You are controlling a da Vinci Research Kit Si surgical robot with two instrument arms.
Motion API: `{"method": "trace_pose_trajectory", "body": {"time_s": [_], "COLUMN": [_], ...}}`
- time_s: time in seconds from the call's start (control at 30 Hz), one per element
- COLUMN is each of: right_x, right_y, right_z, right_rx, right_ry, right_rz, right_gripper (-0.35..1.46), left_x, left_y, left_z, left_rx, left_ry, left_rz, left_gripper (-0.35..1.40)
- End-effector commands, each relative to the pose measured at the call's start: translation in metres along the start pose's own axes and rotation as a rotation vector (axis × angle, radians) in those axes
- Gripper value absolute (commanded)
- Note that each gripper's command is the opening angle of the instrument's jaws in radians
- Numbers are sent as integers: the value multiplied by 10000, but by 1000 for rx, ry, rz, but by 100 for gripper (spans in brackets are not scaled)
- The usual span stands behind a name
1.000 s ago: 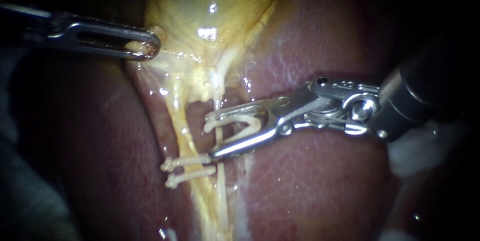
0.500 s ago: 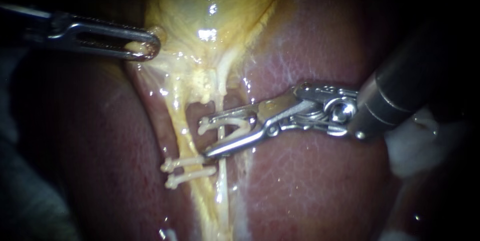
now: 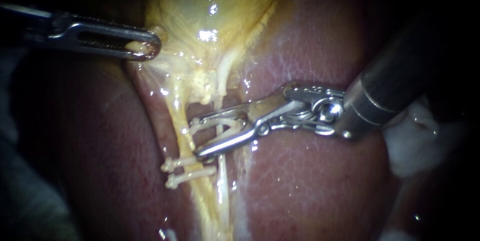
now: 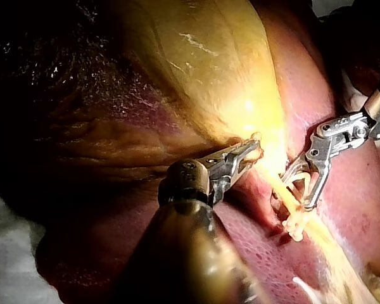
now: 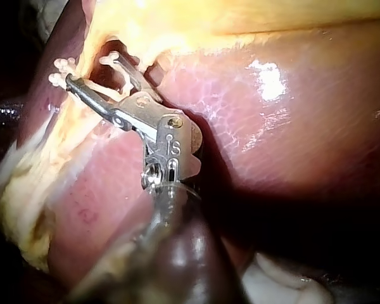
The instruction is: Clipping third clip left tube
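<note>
My left instrument (image 3: 145, 48) comes in from the left with its jaws shut on the edge of the yellow gallbladder (image 3: 210, 6); it shows again in the left wrist view (image 4: 250, 151). My right instrument (image 3: 195, 137) holds an open white clip (image 3: 227, 126) in its jaws. The clip straddles the thin pale right tube (image 3: 221, 171), and its tips reach the yellow left tube (image 3: 181, 121). Two closed white clips (image 3: 189, 168) sit across the left tube just below the lower jaw. In the right wrist view the right instrument (image 5: 95, 69) lies beside those clips (image 5: 60, 71).
Reddish liver (image 3: 310, 181) surrounds the tubes on both sides. A white gauze (image 3: 415, 141) lies beside and under the right instrument's shaft, also seen in the right wrist view (image 5: 272, 278). The view's edges are dark.
My right instrument has slid left along the tissue with the clip, from over the right tube until its tips reach the left tube. My left instrument has held still.
</note>
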Motion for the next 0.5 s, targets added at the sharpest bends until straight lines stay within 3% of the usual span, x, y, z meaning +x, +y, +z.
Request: {"method": "trace_pose_trajectory", "body": {"time_s": [0.03, 0.5], "right_x": [-1, 7], "right_y": [0, -6], "right_z": [2, 31], "right_rx": [7, 77], "right_ry": [2, 91], "right_rz": [-2, 6], "right_gripper": [50, 49], "left_x": [0, 0], "left_y": [0, 0], "left_z": [0, 0], "left_rx": [0, 0], "left_ry": [0, 0], "left_rz": [0, 0], "left_gripper": [-35, -35]}}
